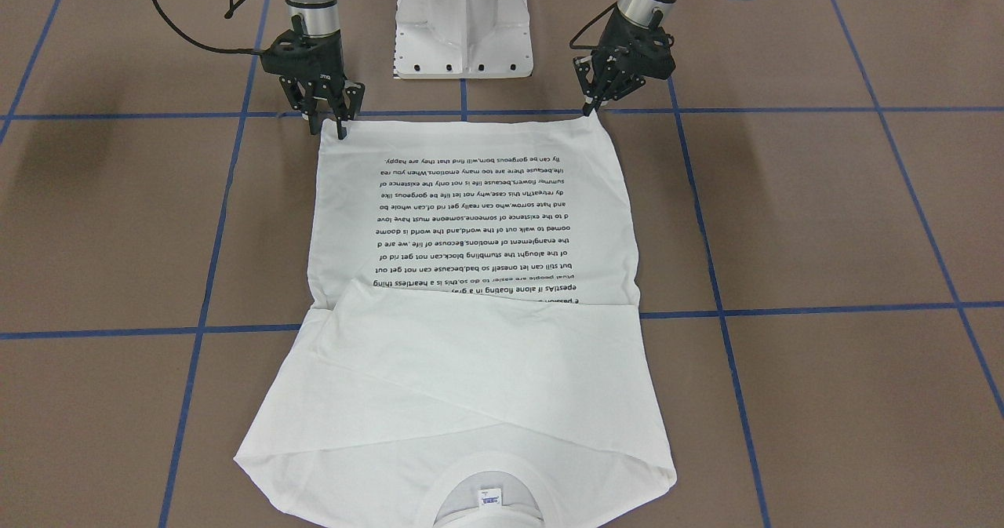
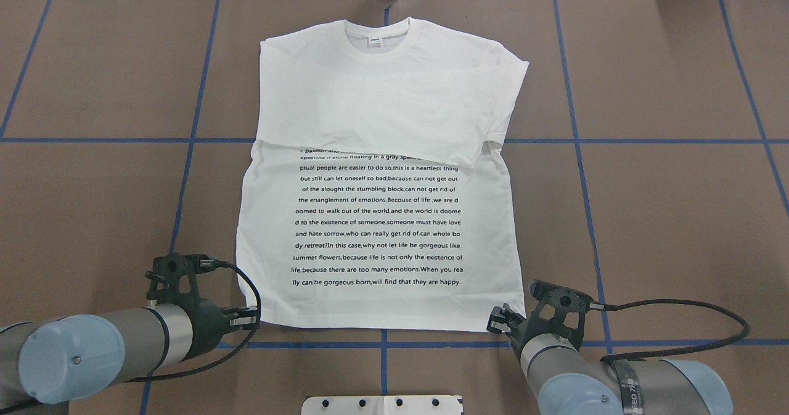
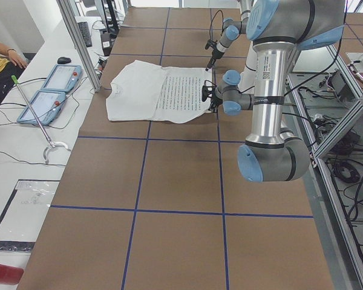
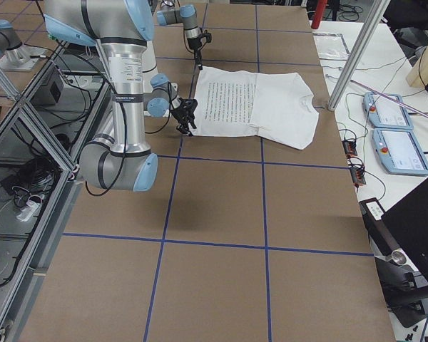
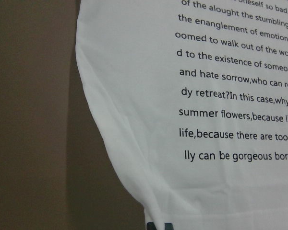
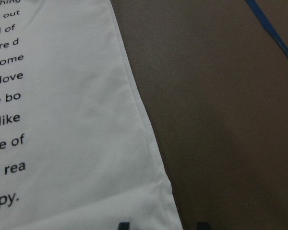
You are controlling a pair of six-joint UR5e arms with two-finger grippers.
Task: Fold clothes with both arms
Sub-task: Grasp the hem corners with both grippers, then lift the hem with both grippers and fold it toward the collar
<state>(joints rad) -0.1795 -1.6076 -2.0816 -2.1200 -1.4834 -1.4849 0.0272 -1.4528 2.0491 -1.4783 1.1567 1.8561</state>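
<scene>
1. The white shirt (image 2: pixel 382 119) lies flat in the middle of the brown table (image 2: pixel 666 217), printed side up. Seen from the overhead camera, its collar is at 12 o'clock and its hem at 6 o'clock, nearest the robot.
2. The sleeves (image 2: pixel 431 137) are folded inward across the chest, and their lower edge covers the topmost lines of the black text (image 2: pixel 379 224). A small label (image 2: pixel 373 41) shows inside the neckline.
3. The left gripper (image 1: pixel 588 109) sits at the hem's 7 o'clock corner. Its fingers are drawn together to a point on that corner, which peaks slightly toward them. The left wrist camera shows the two tips close together right at the cloth's edge.
4. The right gripper (image 1: pixel 328 124) sits at the hem's 5 o'clock corner. Its fingers are spread apart. In the right wrist camera the two tips stand wide, with the corner of the cloth between them and not pinched.
5. Both arms reach in low from 6 o'clock, one on each side of the white pedestal base (image 1: pixel 464 18). The base stands just behind the hem.
6. The hem lies just on the 12 o'clock side of a blue tape line (image 2: pixel 382 344) that crosses the table.
</scene>
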